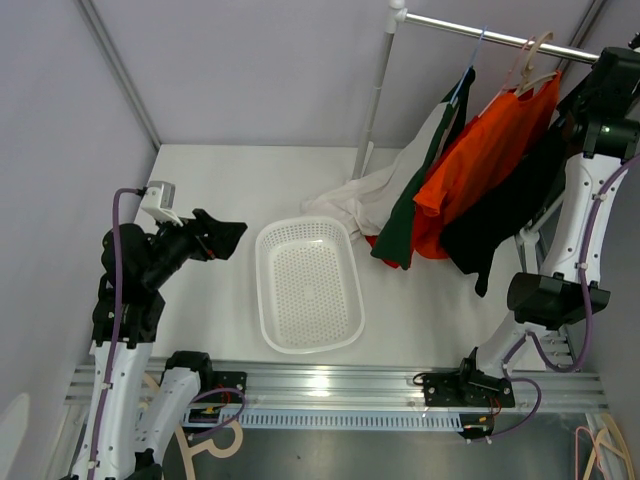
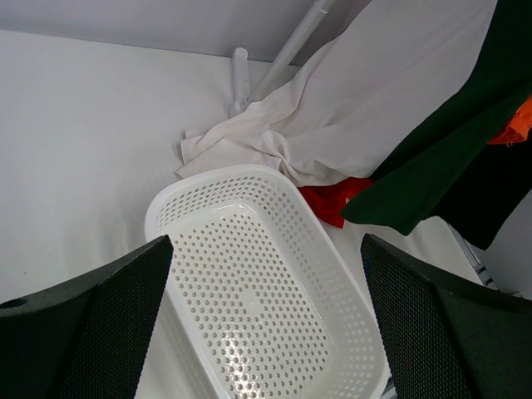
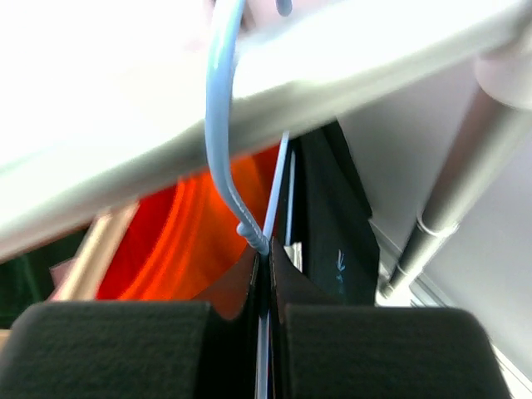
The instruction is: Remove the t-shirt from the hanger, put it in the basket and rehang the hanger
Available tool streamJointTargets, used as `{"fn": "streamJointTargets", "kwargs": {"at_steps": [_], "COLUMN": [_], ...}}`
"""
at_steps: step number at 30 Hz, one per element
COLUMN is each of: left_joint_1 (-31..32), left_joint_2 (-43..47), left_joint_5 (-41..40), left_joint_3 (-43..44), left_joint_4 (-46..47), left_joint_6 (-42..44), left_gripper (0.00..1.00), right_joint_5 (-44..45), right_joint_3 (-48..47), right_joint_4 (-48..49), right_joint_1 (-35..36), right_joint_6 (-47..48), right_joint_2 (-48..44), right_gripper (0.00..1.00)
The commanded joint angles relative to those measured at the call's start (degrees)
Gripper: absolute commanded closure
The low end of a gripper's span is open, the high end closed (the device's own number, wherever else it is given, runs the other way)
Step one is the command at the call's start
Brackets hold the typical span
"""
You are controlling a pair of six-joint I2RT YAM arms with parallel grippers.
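Note:
Several t-shirts hang from a metal rail (image 1: 470, 32): cream (image 1: 372, 190), dark green (image 1: 412, 205), orange (image 1: 478, 160) and black (image 1: 505, 210). My right gripper (image 1: 590, 80) is up at the rail's right end, above the black t-shirt. In the right wrist view it (image 3: 268, 259) is shut on the wire of a light blue hanger (image 3: 218, 125), just below the twist; the hook is over the rail (image 3: 349, 66). The black t-shirt (image 3: 328, 216) hangs right of the jaws, the orange one (image 3: 179, 241) left. My left gripper (image 1: 226, 236) is open and empty, left of the basket.
A white perforated basket (image 1: 262, 300) lies on the table between the arms; it also shows in the left wrist view (image 2: 170, 208). The rack's upright pole (image 1: 374, 110) stands behind it. The cream shirt's hem (image 2: 249, 150) and a red cloth (image 2: 332, 199) rest on the table.

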State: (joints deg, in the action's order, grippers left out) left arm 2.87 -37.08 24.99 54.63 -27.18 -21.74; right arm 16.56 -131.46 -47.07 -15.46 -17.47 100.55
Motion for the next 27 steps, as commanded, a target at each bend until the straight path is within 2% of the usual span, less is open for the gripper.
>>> {"fn": "streamJointTargets", "kwargs": {"at_steps": [1, 12, 19, 25, 27], "left_joint_1": [0.2, 0.2, 0.3, 0.5, 0.6], "left_joint_2": [0.8, 2.2, 2.9, 3.2, 3.2], "left_joint_5": [-1.2, -1.7, -0.6, 5.2, 8.7], "left_joint_3": [1.8, 1.2, 0.7, -0.5, -1.2], "left_joint_4": [0.0, -0.4, 0.0, 4.3, 5.8], "left_joint_6": [1.6, 1.9, 1.7, 1.3, 1.2], "left_gripper": [0.00, 0.01, 0.00, 0.00, 0.08], "right_joint_5": [-2.5, -2.2, -2.8, -0.3, 1.1], "right_joint_3": [-6.9, -6.9, 1.7, 3.8, 5.1], "right_joint_4": [0.9, 0.9, 2.2, 0.1, -1.4], "right_joint_1": [0.7, 4.6, 6.7, 9.7, 11.3], "right_joint_6": [0.7, 3.0, 4.5, 5.9, 5.0], "right_joint_2": [1.0, -4.6, -14.3, -19.7, -21.2], "right_gripper": [1.00, 1.00, 1.00, 1.00, 1.00]}}
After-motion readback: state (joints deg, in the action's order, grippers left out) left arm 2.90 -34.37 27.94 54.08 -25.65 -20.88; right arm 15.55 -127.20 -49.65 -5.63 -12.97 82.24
